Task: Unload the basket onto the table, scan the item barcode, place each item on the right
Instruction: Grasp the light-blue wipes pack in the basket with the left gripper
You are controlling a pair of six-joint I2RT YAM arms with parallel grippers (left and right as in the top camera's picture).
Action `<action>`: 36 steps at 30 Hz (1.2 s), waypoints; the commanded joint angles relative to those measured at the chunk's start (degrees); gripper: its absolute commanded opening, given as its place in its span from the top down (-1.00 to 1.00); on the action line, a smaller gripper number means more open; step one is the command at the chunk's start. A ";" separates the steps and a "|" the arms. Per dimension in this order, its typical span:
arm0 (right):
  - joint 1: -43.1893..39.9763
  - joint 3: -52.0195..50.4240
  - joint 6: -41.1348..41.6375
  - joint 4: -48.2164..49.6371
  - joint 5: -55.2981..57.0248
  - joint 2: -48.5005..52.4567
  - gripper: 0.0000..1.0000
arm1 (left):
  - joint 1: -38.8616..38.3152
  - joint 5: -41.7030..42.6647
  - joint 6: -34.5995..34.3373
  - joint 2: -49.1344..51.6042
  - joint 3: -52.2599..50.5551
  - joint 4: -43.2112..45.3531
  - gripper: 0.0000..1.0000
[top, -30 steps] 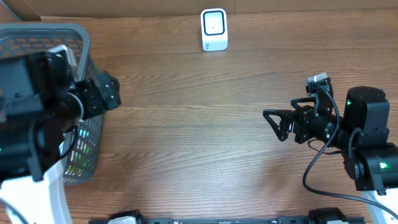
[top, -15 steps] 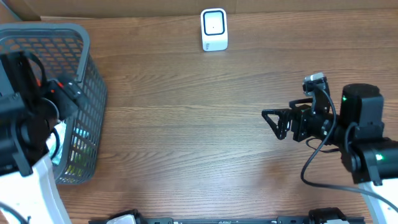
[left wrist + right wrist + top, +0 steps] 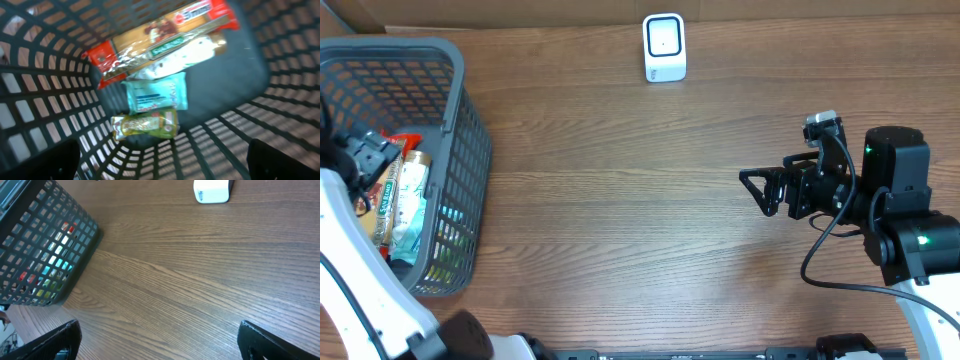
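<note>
Several snack packets lie on the floor of the grey mesh basket. In the left wrist view I see a long red-and-orange packet, a white-green one, a teal packet and a yellow-green packet. My left gripper hangs open above them inside the basket, holding nothing. The white scanner stands at the back of the table. My right gripper is open over bare wood at the right, pointing left, empty.
The basket fills the table's left side, its walls close around the left gripper. The scanner shows at the top of the right wrist view. Brown wooden tabletop lies between basket and right arm.
My left arm has swung off to the left edge of the overhead view, uncovering the packets in the basket. The right gripper has drifted slightly left, still open.
</note>
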 commanded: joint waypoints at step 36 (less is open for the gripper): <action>0.42 1.46 -0.28 -0.07 -0.09 0.31 -1.00 | 2.78 -4.55 1.99 5.38 -55.52 52.39 -0.99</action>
